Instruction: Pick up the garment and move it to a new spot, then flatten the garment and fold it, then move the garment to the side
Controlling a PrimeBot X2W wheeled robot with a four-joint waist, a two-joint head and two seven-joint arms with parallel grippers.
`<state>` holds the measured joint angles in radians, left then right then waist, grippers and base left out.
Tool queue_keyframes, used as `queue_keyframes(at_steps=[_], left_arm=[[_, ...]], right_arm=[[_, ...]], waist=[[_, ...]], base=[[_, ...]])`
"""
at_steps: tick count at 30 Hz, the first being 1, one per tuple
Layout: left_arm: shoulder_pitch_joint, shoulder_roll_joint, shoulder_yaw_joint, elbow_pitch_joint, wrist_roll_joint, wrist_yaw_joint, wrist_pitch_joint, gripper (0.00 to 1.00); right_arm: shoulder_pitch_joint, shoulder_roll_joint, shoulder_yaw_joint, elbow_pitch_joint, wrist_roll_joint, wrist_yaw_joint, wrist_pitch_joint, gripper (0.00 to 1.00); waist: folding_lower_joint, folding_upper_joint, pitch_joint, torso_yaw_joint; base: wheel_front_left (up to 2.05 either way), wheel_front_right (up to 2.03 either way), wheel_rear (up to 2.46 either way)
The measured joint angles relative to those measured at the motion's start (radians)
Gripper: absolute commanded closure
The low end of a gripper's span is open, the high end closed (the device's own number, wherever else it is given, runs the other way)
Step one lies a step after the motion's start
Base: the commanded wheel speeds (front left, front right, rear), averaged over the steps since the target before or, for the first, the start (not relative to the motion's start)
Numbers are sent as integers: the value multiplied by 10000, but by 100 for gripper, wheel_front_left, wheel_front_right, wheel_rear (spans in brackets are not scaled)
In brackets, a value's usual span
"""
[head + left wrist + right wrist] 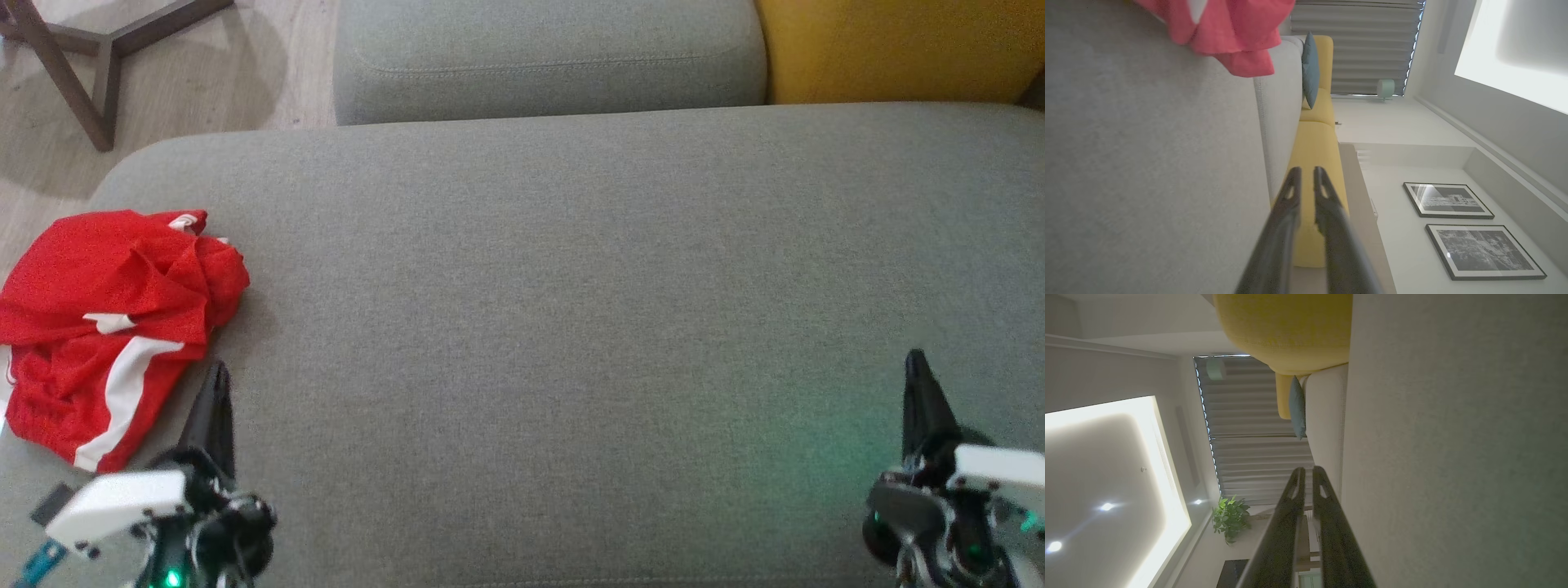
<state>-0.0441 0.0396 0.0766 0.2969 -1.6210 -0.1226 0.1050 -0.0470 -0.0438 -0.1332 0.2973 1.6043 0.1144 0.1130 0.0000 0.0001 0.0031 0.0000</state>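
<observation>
Looks barely begun: nothing lifted, flattened, folded or set aside yet, so seemingly every step left. At far left, red garment (106, 327) with white stripes, crumpled in a heap near the edge of the grey sofa cushion (571, 327). Just beside its lower right hem, no contact apparent, left gripper (216, 377), fingers barely parted, pinching nothing. Well apart at far right, right gripper (916, 361), likewise barely parted and empty.
</observation>
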Motion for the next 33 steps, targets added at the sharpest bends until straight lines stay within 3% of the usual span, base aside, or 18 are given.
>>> queue_keyframes(at_steps=[16,33], left_arm=[[318,-69,-355,263,205,10,-334,0],[-23,-52,-619,-303,2790,10,-819,0]], right_arm=[[358,27,234,174,-244,-6,-278,0],[158,-272,522,-422,-3275,-4,-794,0]], waist=[[0,0,5,22],[0,0,19,38]], base=[[0,0,0],[0,0,0]])
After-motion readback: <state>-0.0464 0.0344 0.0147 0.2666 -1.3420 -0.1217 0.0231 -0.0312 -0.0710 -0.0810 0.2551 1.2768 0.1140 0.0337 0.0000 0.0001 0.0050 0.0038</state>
